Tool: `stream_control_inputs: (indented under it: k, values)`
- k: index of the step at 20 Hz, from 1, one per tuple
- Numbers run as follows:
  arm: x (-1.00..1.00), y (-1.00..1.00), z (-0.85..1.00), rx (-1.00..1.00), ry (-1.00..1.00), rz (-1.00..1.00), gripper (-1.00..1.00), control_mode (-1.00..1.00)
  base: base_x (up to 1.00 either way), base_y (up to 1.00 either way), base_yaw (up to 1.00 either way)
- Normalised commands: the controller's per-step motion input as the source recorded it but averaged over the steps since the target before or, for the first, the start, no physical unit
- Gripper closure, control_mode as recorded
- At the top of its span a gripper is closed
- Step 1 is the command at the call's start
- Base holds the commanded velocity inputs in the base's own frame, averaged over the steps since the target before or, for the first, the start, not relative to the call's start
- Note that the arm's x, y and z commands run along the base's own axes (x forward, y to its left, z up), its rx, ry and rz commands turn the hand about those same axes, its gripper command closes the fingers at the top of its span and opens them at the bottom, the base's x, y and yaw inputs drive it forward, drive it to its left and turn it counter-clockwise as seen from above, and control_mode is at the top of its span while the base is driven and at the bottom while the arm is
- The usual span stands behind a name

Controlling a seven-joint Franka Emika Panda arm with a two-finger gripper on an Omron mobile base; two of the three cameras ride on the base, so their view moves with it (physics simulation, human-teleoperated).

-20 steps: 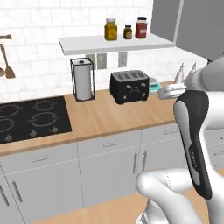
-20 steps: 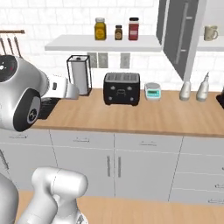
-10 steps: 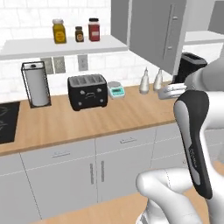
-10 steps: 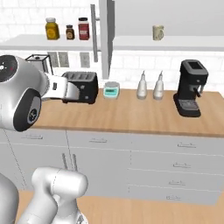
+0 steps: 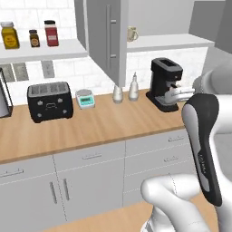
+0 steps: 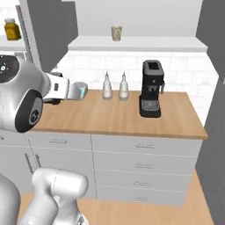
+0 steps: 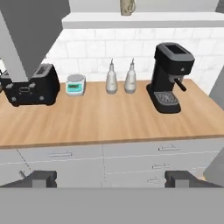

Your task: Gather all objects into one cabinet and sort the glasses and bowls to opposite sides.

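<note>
We see one wall cabinet (image 6: 132, 43) with its door swung open above the wooden counter (image 7: 109, 118), and on its pale shelf board stands one beige speckled mug (image 6: 116, 33), upright and alone near the left end. On the counter below we count one black coffee machine (image 7: 171, 76), one black toaster (image 7: 30, 85), two white bottles (image 7: 119, 78) side by side, and one small kitchen scale (image 7: 75, 84). Our gripper (image 7: 111, 179) hangs empty, its fingertips (image 7: 41, 178) spread wide apart, well back from the counter.
</note>
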Motion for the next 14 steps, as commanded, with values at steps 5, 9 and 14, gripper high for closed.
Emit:
stream_control_inputs:
  k: [5, 9, 14]
  values:
    - [0.0, 0.0, 0.0, 0.0, 0.0, 0.0, -1.0, 1.0, 0.62, -0.41, 0.12]
    - [0.0, 0.0, 0.0, 0.0, 0.0, 0.0, -1.0, 1.0, 0.59, -0.28, 0.15]
    - [0.0, 0.0, 0.0, 0.0, 0.0, 0.0, -1.0, 1.0, 0.63, -0.32, 0.16]
